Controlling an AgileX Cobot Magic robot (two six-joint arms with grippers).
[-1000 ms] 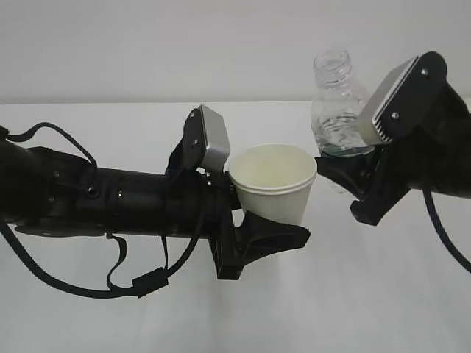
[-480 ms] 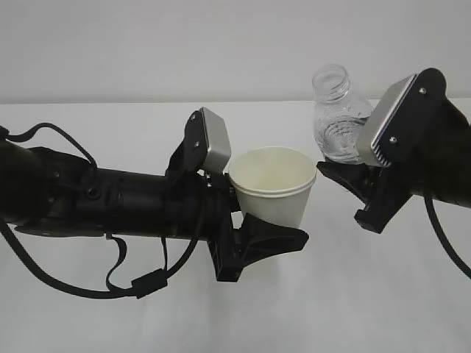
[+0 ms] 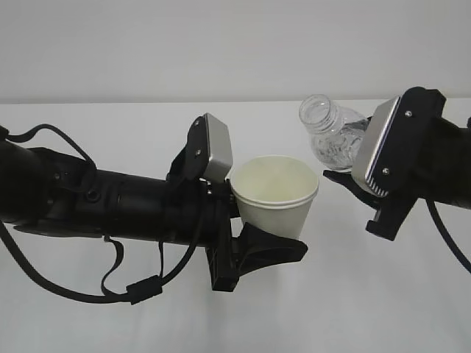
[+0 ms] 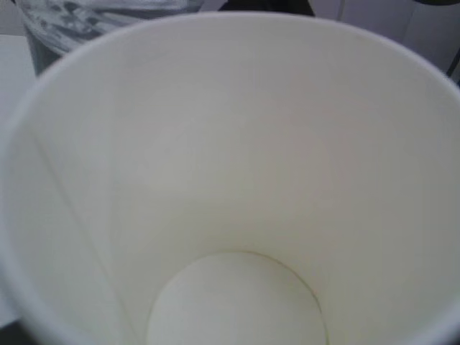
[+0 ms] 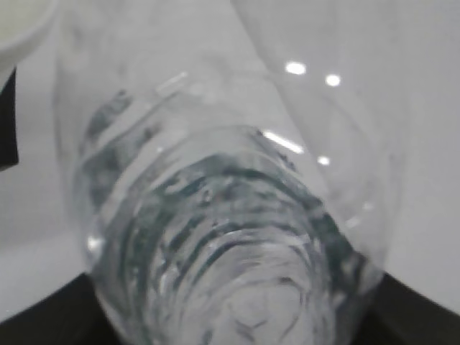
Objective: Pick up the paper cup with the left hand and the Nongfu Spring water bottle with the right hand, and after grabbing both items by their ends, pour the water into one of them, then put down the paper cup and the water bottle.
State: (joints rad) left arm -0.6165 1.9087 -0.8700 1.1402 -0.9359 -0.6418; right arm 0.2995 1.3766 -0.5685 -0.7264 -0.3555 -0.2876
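The cream paper cup (image 3: 276,193) hangs upright above the table, and my left gripper (image 3: 266,226) is shut on its lower part. One black finger (image 3: 268,250) shows under it. In the left wrist view the cup's inside (image 4: 237,180) fills the frame, looks dry, and hides the fingers. The clear ribbed Nongfu Spring water bottle (image 3: 331,136) leans left, its open neck above and just right of the cup's rim. My right gripper (image 3: 352,179) is shut on the bottle's base end. In the right wrist view the bottle (image 5: 230,237) fills the frame and the cup's rim (image 5: 21,29) shows top left.
The white table (image 3: 331,294) lies below both arms against a pale wall. Loose black cables (image 3: 110,283) hang under the left arm. A dark bin with a clear plastic liner shows at the top left of the left wrist view.
The bottle has tipped from nearly upright to leaning left toward the cup, and the right gripper has rotated and dropped a little. The cup and left arm have sunk slightly.
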